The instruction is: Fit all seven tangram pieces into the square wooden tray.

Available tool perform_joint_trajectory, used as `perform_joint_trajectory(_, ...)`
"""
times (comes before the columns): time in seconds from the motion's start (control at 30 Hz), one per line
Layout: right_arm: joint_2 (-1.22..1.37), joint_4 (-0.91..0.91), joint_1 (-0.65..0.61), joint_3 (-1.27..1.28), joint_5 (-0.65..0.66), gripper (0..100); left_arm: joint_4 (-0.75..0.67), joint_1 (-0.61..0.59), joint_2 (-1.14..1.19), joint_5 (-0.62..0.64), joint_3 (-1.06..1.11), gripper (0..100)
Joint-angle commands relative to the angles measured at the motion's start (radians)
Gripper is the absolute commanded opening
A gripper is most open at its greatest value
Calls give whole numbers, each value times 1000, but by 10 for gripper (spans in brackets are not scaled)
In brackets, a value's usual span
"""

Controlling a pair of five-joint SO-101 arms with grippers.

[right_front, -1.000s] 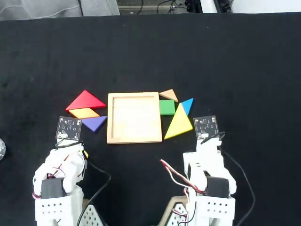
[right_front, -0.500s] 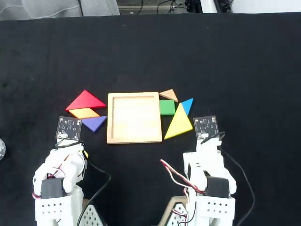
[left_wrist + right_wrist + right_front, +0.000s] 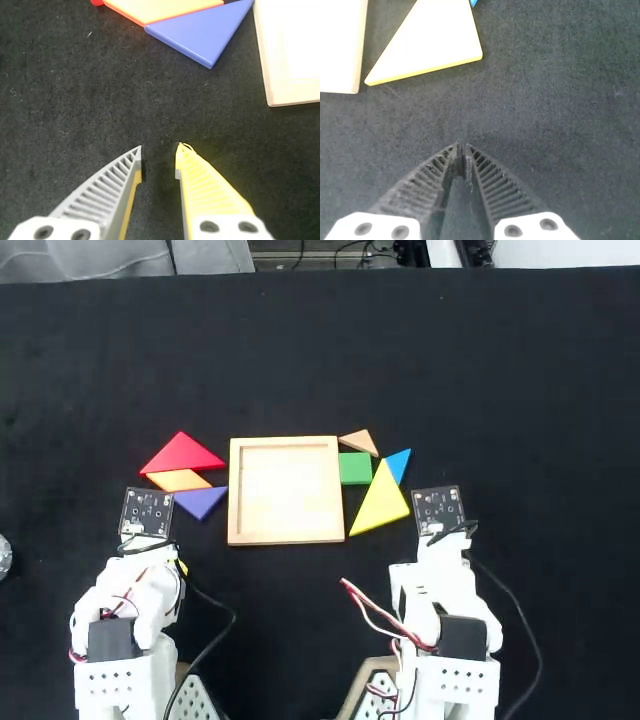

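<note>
left wrist view | purple triangle (image 3: 205,35) ahead of left hand (image 3: 159,148) | apart

Wooden tray (image 3: 236,490) flat, mid-table; red triangle (image 3: 182,454), orange parallelogram (image 3: 179,480), purple triangle (image 3: 200,501) just left; tan triangle (image 3: 359,443), green square (image 3: 355,468), blue triangle (image 3: 398,464), yellow triangle (image 3: 379,502) just right

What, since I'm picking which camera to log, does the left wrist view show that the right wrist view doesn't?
Left wrist view, not the right: the purple triangle, the orange piece beside it, and the left gripper, open. Right wrist view, not the left: the yellow triangle, a corner of the blue piece, and the right gripper, shut. Both: an edge of the wooden tray and the black cloth.
</note>
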Motion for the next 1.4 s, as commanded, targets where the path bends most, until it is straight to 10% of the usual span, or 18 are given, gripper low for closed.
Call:
perform_joint_trajectory(0.0, -84, 5, -12, -1, -2, 15, 3, 2, -9, -2, 19, 120)
perform_joint_trajectory(0.63, -84, -229, -51, -1, 3, 15, -232, -68, -11, -9, 19, 123)
perform_joint_trajectory(1.0, -84, -689, -37, -18, 445, 15, -245, -154, -11, -9, 19, 124)
perform_joint_trajectory(1.37, -50, -422, -34, -320, 379, 15, -245, -154, -9, -9, 21, 124)
